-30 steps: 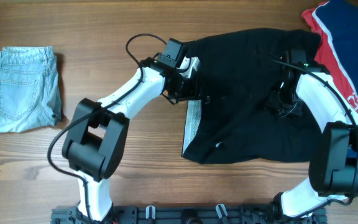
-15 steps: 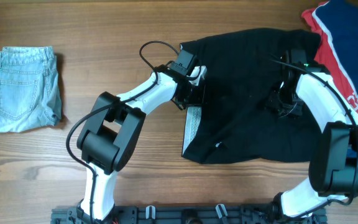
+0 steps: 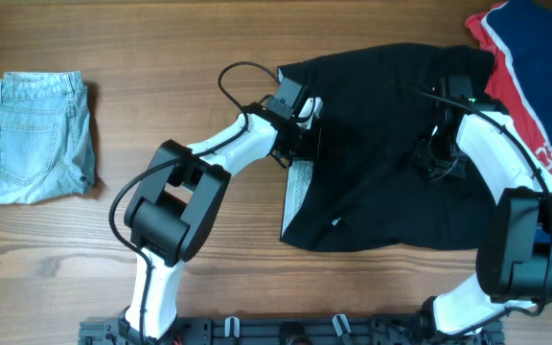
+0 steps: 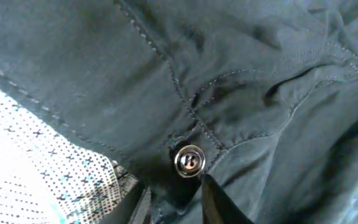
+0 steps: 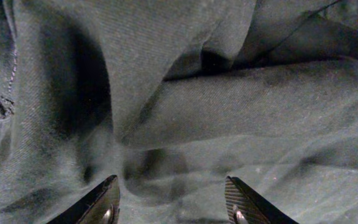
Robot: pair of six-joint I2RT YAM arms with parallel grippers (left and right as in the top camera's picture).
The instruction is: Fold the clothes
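Note:
A black pair of shorts (image 3: pixel 381 144) lies spread on the wooden table at centre right, its waistband folded back to show a white dotted lining (image 3: pixel 298 187). My left gripper (image 3: pixel 300 144) is at the shorts' left edge. In the left wrist view its fingers (image 4: pixel 176 199) are closing on dark waistband fabric just below a metal button (image 4: pixel 189 160), beside the dotted lining (image 4: pixel 36 162). My right gripper (image 3: pixel 439 158) rests on the right part of the shorts. In the right wrist view its fingers (image 5: pixel 173 202) are part open over wrinkled black fabric (image 5: pixel 185 93).
Folded light-blue denim shorts (image 3: pixel 36 134) lie at the far left. A red and navy garment (image 3: pixel 525 57) lies at the back right corner, next to the black shorts. Bare wood runs along the table's front.
My left gripper has moved right, from beside the shorts' edge onto the waistband. The right arm and the shorts have not visibly moved.

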